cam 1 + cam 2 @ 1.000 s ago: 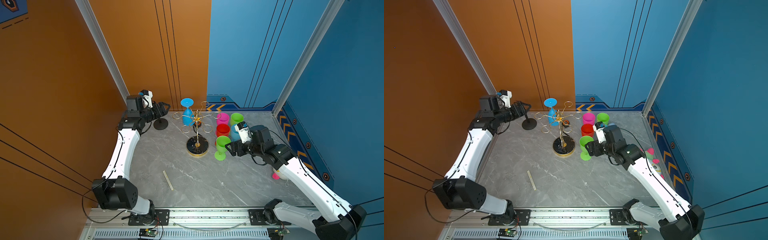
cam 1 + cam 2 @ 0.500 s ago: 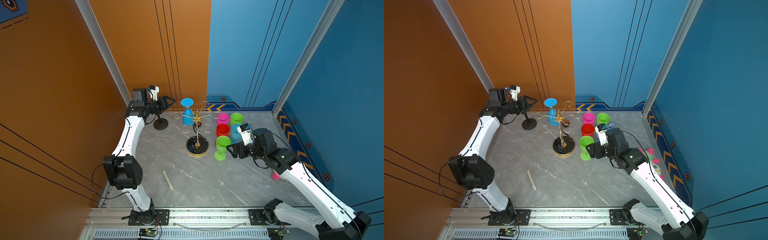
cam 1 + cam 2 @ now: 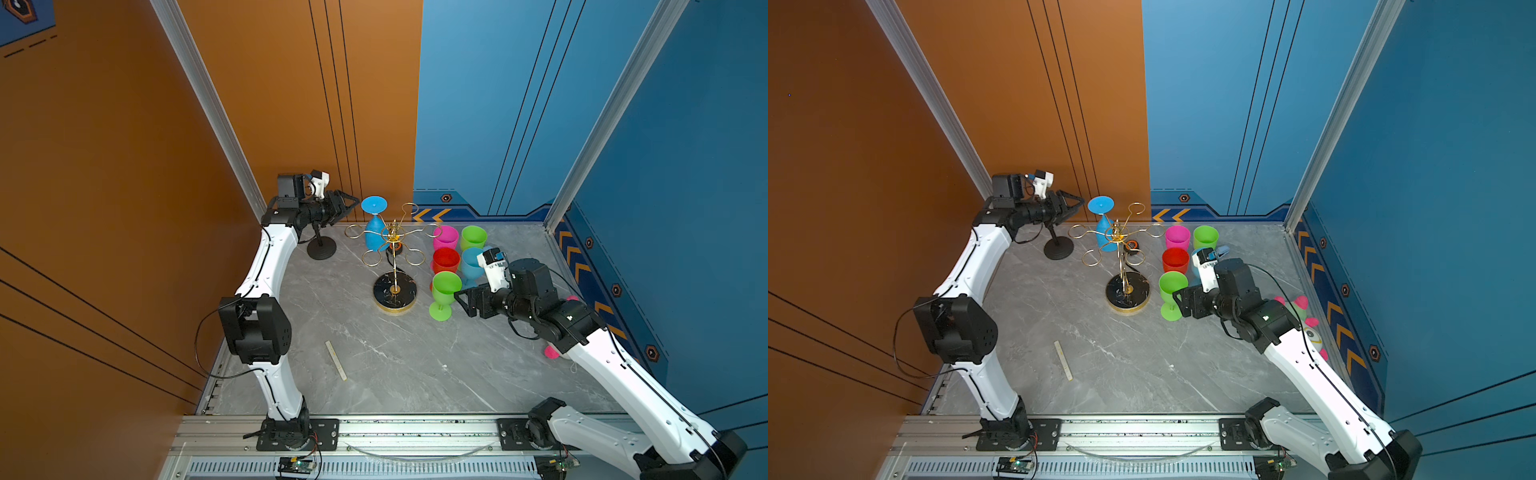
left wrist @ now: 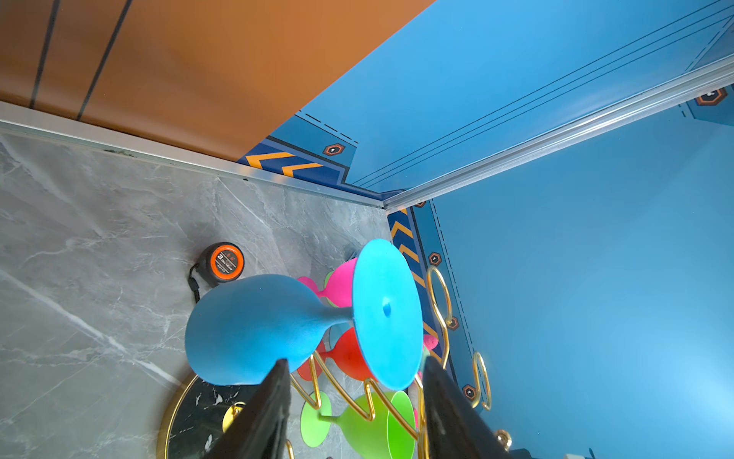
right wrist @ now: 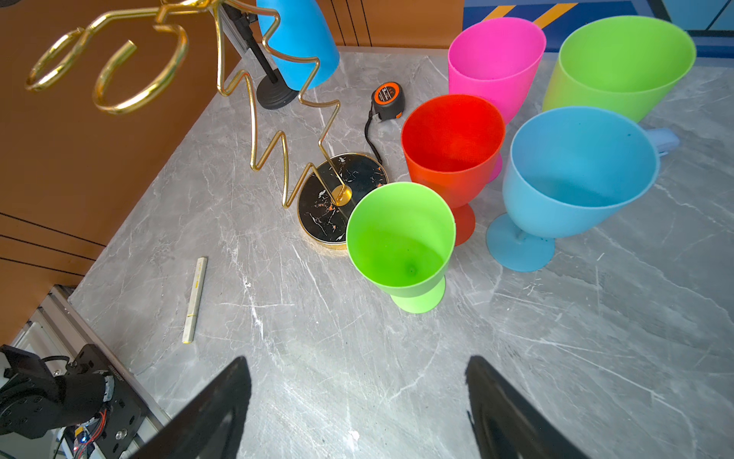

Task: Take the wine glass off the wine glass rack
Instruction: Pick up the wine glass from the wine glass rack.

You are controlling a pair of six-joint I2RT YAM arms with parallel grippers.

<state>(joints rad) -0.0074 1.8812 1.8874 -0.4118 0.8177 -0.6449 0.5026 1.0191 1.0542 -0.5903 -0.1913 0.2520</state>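
In both top views, above centre of the frame, the left gripper (image 3: 354, 202) has its jaws parted and empty. It is level with the upturned foot of the blue wine glass (image 3: 374, 233), which lies just to its right. The glass hangs foot-up, long axis vertical, in one of six loops on the wine glass rack (image 3: 395, 294); five loops are bare. The right gripper (image 3: 460, 300), spread wide and holding nothing, sits well apart at lower right, so the left arm is nearer.

In the left wrist view, the lone hung glass lies across lower centre, bowl left and foot right. Its axis is in line with the gap between the two dark fingers (image 4: 270, 409); contact cannot be confirmed.

In the right wrist view, five standing glasses (image 5: 401, 238) fill the upper right: two green, one pink, one red, one pale blue. One tape measure (image 5: 387, 97) lies beyond the rack's base.
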